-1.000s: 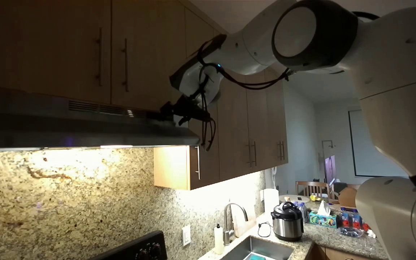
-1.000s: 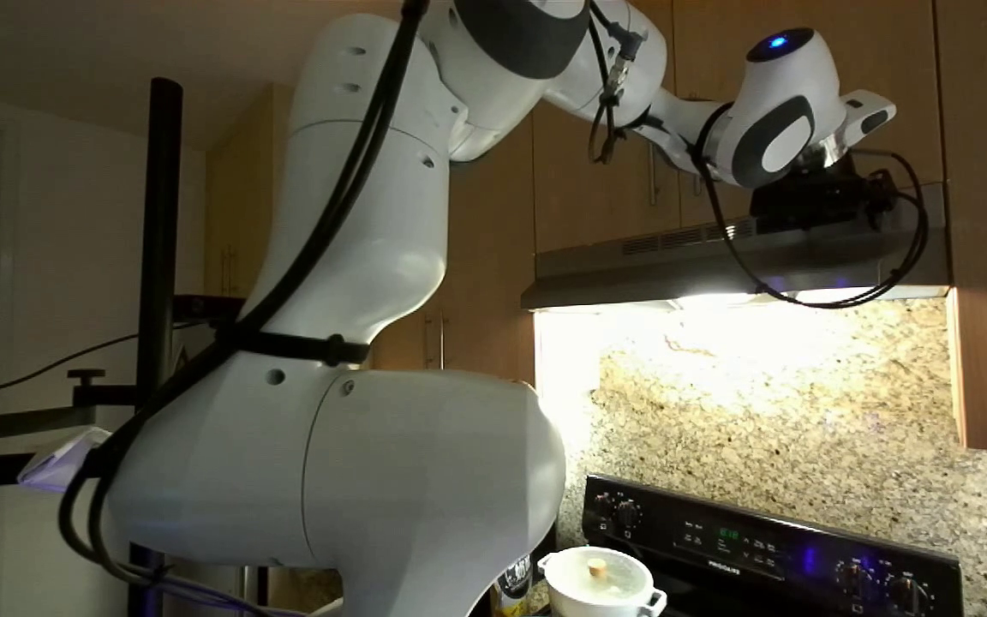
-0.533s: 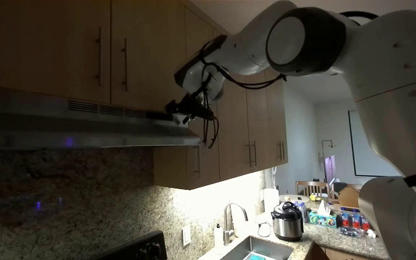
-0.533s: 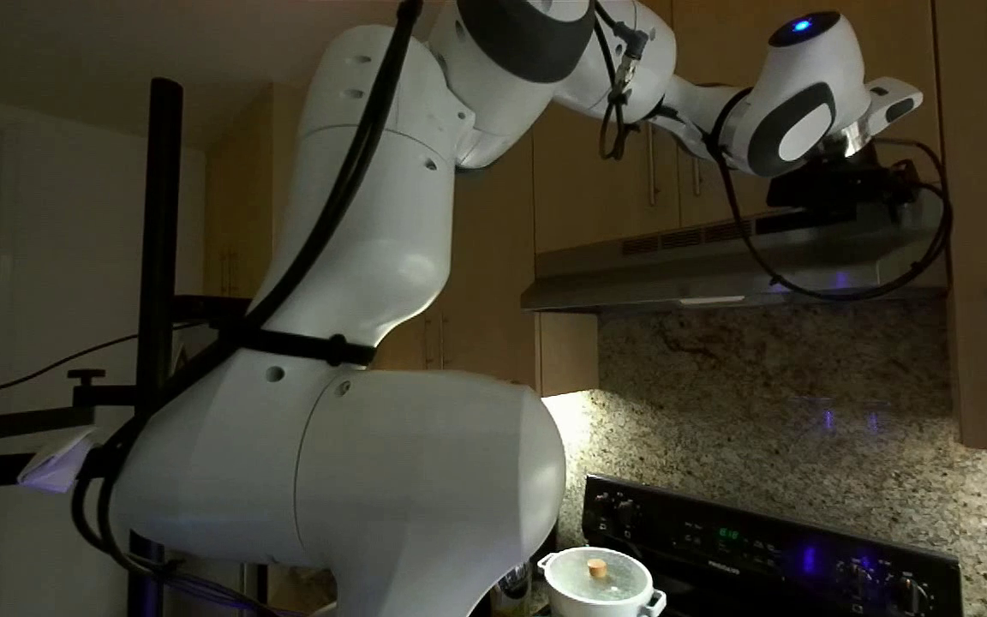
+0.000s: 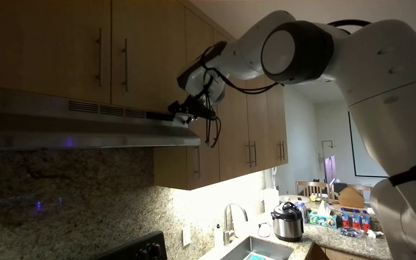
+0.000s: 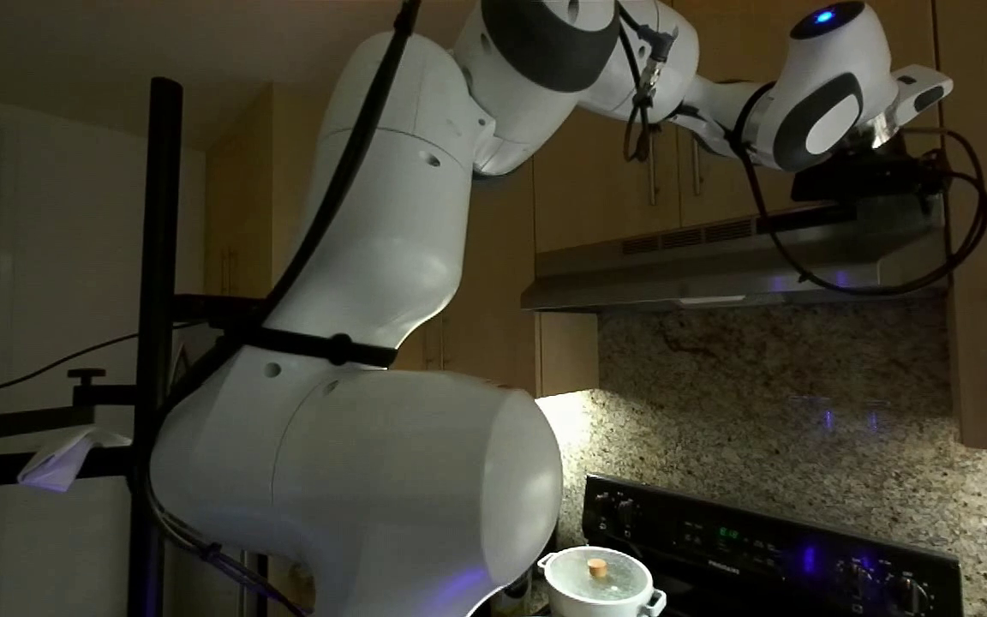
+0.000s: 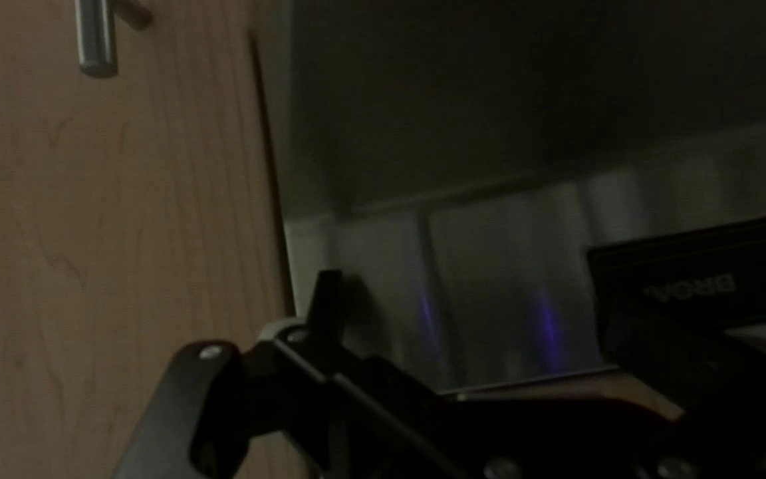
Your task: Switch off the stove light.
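One lidded white pot (image 6: 603, 591) sits in an exterior view; at its one o'clock, beneath the hood (image 6: 673, 267), is the stove light (image 6: 712, 300), off; at two o'clock from that my pincer (image 7: 476, 306), jaws apart, faces the hood's front.

Behind and above the gripper (image 7: 476, 326) I have flat, light-brown wooden wall cabinets (image 5: 150, 54) with slim metal bar handles (image 5: 126, 65). Below it I'm getting a speckled brown stone backsplash (image 5: 99, 202), mostly dim; a bright white glow (image 5: 213, 191) washes the part beneath the cabinets farther along (image 5: 233, 155). Well beyond the gripper I make out slatted-back wooden chairs (image 5: 311, 188), a plain pale-grey wall (image 5: 299, 130) and the pale ceiling (image 5: 237, 16) above.
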You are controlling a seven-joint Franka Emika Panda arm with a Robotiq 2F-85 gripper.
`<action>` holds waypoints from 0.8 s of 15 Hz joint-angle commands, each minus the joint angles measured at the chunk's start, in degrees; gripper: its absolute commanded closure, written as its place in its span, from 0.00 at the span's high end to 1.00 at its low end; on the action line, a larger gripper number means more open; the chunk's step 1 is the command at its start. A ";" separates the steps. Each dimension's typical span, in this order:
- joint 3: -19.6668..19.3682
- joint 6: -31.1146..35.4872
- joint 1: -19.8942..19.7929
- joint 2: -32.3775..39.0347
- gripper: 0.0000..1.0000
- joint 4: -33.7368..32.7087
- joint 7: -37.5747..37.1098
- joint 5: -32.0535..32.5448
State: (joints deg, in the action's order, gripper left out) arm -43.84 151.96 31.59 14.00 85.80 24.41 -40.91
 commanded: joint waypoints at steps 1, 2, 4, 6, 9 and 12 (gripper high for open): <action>15.73 2.41 -13.46 -2.36 1.00 -0.32 -3.25 8.83; 20.38 2.86 -17.05 -3.67 1.00 0.80 -3.67 11.61; 27.69 3.74 -22.95 -6.27 1.00 3.50 -4.07 16.67; 31.92 5.26 -26.45 -8.85 1.00 6.57 -5.19 20.89; 34.14 7.35 -27.88 -13.68 1.00 12.61 -7.01 25.26; 36.54 7.20 -29.65 -19.29 1.00 19.58 -10.42 30.29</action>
State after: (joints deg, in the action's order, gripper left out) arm -10.41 158.11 4.25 2.18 95.87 17.56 -15.63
